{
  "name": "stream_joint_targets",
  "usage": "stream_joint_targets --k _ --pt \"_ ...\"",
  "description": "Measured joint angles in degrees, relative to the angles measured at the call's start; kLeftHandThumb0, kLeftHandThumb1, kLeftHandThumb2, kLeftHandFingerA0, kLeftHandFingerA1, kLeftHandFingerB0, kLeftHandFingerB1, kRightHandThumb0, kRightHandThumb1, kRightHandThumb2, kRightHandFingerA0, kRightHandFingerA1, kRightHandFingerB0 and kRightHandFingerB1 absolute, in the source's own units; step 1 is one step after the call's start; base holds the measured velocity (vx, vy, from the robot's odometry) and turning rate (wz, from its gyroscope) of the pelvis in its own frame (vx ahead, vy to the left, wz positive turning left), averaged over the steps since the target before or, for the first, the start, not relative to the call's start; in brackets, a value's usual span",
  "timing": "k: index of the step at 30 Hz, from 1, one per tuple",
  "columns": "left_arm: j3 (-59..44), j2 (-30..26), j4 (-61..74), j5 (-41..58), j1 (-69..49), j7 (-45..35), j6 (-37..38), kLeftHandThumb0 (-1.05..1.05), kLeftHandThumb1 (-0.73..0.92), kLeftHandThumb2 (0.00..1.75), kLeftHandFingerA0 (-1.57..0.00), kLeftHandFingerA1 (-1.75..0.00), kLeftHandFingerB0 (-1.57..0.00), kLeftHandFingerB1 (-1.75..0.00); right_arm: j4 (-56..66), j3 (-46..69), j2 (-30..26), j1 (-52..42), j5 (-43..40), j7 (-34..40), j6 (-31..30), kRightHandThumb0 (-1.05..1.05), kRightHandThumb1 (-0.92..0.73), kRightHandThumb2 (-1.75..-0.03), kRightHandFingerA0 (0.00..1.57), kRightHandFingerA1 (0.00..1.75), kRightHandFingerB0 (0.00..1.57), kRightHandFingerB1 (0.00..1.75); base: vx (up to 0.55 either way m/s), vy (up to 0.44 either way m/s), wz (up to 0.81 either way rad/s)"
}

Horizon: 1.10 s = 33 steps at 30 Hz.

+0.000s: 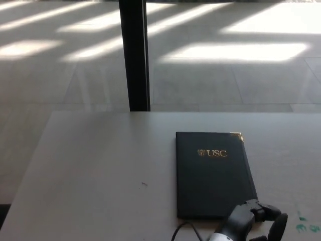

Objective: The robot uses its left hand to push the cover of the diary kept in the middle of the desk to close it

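Diary lay shut and flat in the middle of the desk, its dark cover up with "USC" in gold and a brass corner at the far right. It looked like a stiff, light board folder, smooth enough to slide; I judged a flat push on the cover suited it better than pinching. The left hand sat at the near right corner, just beside the edge, fingers spread and holding nothing. The right hand was nowhere in sight.
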<state>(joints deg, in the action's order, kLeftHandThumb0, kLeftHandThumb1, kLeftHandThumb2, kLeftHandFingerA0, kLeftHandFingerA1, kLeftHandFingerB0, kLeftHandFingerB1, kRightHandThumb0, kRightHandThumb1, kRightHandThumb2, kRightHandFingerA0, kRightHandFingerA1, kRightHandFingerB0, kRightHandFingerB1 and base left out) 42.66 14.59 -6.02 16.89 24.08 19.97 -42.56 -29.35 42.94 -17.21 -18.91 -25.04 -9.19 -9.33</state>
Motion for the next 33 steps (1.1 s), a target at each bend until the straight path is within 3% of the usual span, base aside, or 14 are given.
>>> stream_joint_targets --k 1,2,4,10,13,16,17,18,20,24,25,30,32,33 --pt "-0.11 -0.31 -0.19 -0.23 -0.21 -0.27 0.56 -0.94 0.92 0.88 -0.4 -1.04 -0.27 -0.6 0.01 -0.02 0.0 0.04 0.01 -0.01 0.0 -0.96 -0.92 -0.69 0.6 1.0 0.59 0.74 0.0 0.0 0.0" --pt "-0.36 -0.89 -0.21 -0.64 -0.25 -0.63 1.32 -0.94 0.92 0.87 -0.33 -0.76 -0.26 -0.59 0.03 -0.09 0.0 0.07 0.03 -0.03 0.0 -0.85 -0.69 -1.22 0.64 0.93 0.59 0.76 0.0 0.0 0.0" --pt "-1.4 -1.91 -0.03 -1.29 -0.22 -1.31 2.72 -0.95 0.92 0.87 -0.28 -0.57 -0.23 -0.51 0.01 -0.13 0.0 0.05 0.03 -0.08 0.0 -0.96 -0.91 -0.69 0.6 0.99 0.59 0.74 0.0 0.0 0.0" --pt "-11.13 -6.13 6.47 -2.57 1.96 -4.33 6.56 -0.77 0.83 1.28 -0.34 -0.59 -0.08 -0.46 -0.08 -0.41 -0.01 -0.37 0.18 -0.25 0.02 -0.85 -0.7 -1.22 0.64 0.93 0.59 0.77 0.0 0.0 0.0" --pt "-16.21 -7.08 10.34 -2.7 3.5 -5.5 7.46 -0.95 0.92 0.91 -0.32 -0.5 -0.24 -0.46 0.02 -0.78 -0.02 -0.58 0.35 -0.25 0.05 -0.97 -0.92 -0.71 0.61 0.97 0.61 0.76 0.0 0.0 0.0" --pt "-22.04 -7.1 14.11 -2.43 5.13 -6.6 8.03 -0.99 0.91 0.89 -0.39 -0.5 -0.29 -0.45 -0.01 -1.32 -0.02 -0.64 0.6 -0.17 0.15 -0.85 -0.7 -1.22 0.62 0.91 0.59 0.76 0.0 0.0 0.0" --pt "-23.81 -6.87 15.0 -2.24 5.61 -6.74 8.02 -0.99 0.92 0.89 -0.38 -0.5 -0.28 -0.45 -0.21 -1.44 -0.02 -0.58 0.64 -0.19 0.21 -0.96 -0.92 -0.69 0.62 0.95 0.6 0.73 0.0 0.0 0.0" --pt "-25.64 -6.55 15.93 -1.95 5.93 -6.9 7.99 -0.95 0.92 0.91 -0.37 -0.49 -0.28 -0.45 -0.38 -1.52 -0.02 -0.52 0.67 -0.19 0.24 -0.87 -0.69 -1.2 0.64 0.92 0.61 0.77 0.0 0.0 0.0" --pt "-29.87 -5.85 18.46 -0.96 6.59 -7.11 7.98 -0.96 0.92 0.89 -0.42 -0.5 -0.33 -0.47 -0.42 -1.61 -0.02 -0.47 0.69 -0.16 0.24 -0.95 -0.92 -0.69 0.62 0.97 0.6 0.74 0.0 0.0 0.0" --pt "-36.65 -6.5 22.08 0.36 6.77 -7.24 7.95 -0.91 0.92 0.88 -0.39 -0.46 -0.29 -0.45 -0.59 -1.77 -0.02 -0.42 0.74 -0.17 0.37 -0.96 -0.92 -0.69 0.62 0.97 0.6 0.73 0.0 0.0 0.0" --pt "-39.17 -7.26 22.78 0.68 6.73 -7.34 7.97 -0.93 0.92 0.84 -0.38 -0.46 -0.3 -0.45 -0.7 -1.8 -0.02 -0.36 0.75 -0.18 0.4 -0.87 -0.69 -1.22 0.66 0.92 0.59 0.75 0.0 0.0 0.0" --pt "-48.49 -11.9 21.97 1.5 5.5 -7.41 8.0 -0.99 0.91 0.82 -0.48 -0.51 -0.41 -0.51 -0.87 -1.94 -0.02 -0.35 0.77 -0.17 0.41 -0.96 -0.92 -0.7 0.63 0.99 0.6 0.74 0.0 0.0 0.0" --pt "-52.39 -14.55 20.47 1.49 4.38 -7.4 8.03 -0.87 0.83 1.13 -0.32 -0.53 -0.29 -0.51 -0.87 -1.96 -0.02 -0.28 0.76 -0.17 0.41 -0.88 -0.68 -1.2 0.68 0.94 0.62 0.76 0.0 0.0 0.0" --pt "-53.64 -15.49 19.84 1.47 3.96 -7.4 8.07 -0.86 0.92 0.8 -0.36 -0.45 -0.28 -0.42 -0.89 -1.96 -0.02 -0.22 0.76 -0.17 0.41 -0.97 -0.92 -0.7 0.65 1.0 0.61 0.75 0.0 0.0 0.0"
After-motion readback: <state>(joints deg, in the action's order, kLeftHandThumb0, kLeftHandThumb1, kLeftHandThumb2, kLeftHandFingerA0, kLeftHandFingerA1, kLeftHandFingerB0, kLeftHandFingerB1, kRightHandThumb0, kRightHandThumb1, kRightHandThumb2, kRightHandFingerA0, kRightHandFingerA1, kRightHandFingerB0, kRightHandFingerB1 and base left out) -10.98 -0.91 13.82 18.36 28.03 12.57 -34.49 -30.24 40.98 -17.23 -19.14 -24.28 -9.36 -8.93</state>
